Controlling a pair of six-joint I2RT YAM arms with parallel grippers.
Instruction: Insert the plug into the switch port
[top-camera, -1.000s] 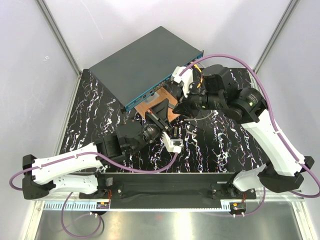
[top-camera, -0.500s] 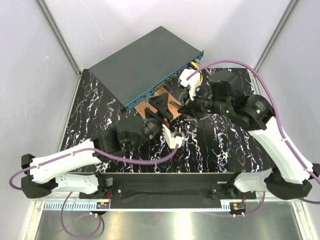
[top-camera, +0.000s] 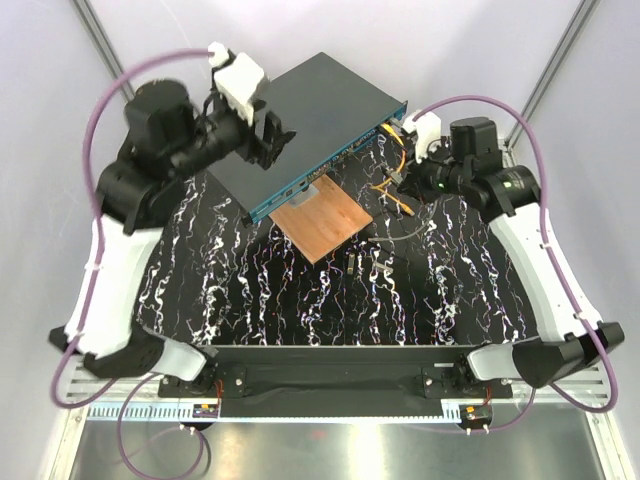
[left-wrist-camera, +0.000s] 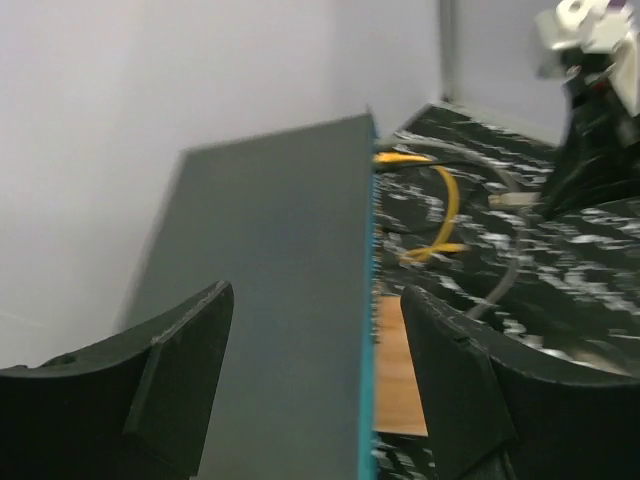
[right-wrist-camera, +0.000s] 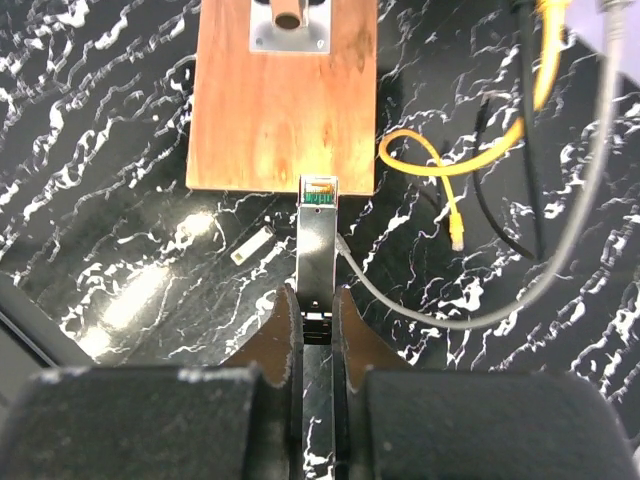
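The switch (top-camera: 300, 115) is a flat dark grey-teal box lying aslant at the back, its blue socket face (top-camera: 320, 182) turned toward the table's middle. My left gripper (top-camera: 274, 140) hovers open over its left end; in the left wrist view the switch top (left-wrist-camera: 270, 250) and blue edge (left-wrist-camera: 367, 350) lie below the gripper (left-wrist-camera: 318, 300), nothing between its fingers. My right gripper (right-wrist-camera: 318, 300) is shut on the plug (right-wrist-camera: 318, 240), a narrow metal body with a green-tipped end. It hangs to the right of the brown board. From above, the right gripper (top-camera: 398, 182) is right of the switch face.
The brown square board (top-camera: 322, 220) (right-wrist-camera: 285, 110) lies in front of the switch. A looped yellow cable (right-wrist-camera: 440, 165) (top-camera: 395, 190), a grey cable (right-wrist-camera: 450, 315) and a black lead (right-wrist-camera: 500, 225) trail on the black marbled table. A small white piece (right-wrist-camera: 250, 245) lies beside the board.
My left arm swung from the table's middle up to the rear left over the switch, and its gripper opened. The right arm drew back to the right, still shut on the plug.
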